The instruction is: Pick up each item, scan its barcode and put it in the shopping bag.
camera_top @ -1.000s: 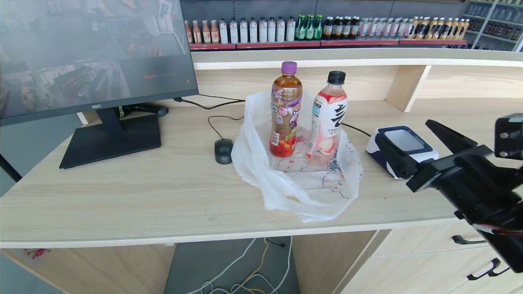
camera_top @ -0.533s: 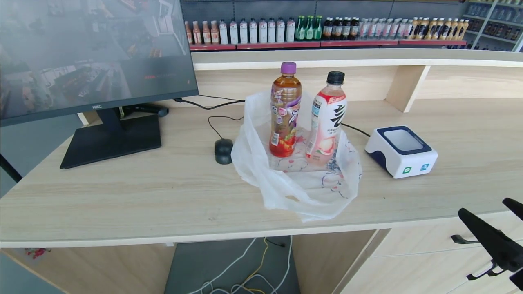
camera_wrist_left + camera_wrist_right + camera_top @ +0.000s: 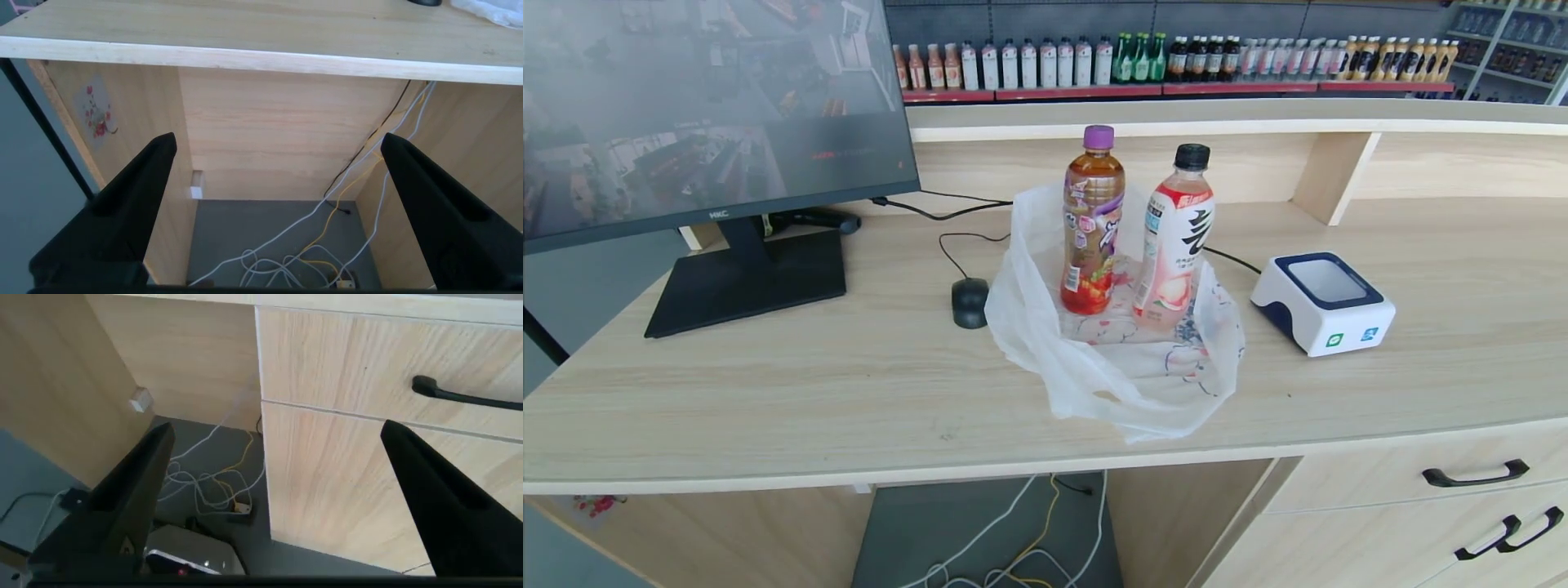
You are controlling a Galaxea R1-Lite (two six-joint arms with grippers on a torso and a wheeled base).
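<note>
Two bottles stand upright inside a crumpled white plastic shopping bag [image 3: 1094, 359] on the counter: an amber one with a purple cap [image 3: 1093, 233] and a pink one with a black cap [image 3: 1176, 241]. To their right sits a white and blue barcode scanner [image 3: 1321, 302]. My left gripper [image 3: 278, 204] is held open just above counter height, in front of the edge, facing the knee space under the desk. About level with the counter top, my right gripper [image 3: 278, 494] is open in front of the drawer fronts, with nothing between its fingers.
A monitor [image 3: 703, 106] on a black stand fills the counter's left, with a black mouse [image 3: 969, 300] beside the bag. A raised back ledge [image 3: 1233, 114] runs behind. Drawers with black handles [image 3: 1474, 475] sit below right. Loose cables [image 3: 302, 261] lie on the floor under the desk.
My right arm has dropped from beside the scanner down out of the head view. The bottles, bag and scanner have stayed in place.
</note>
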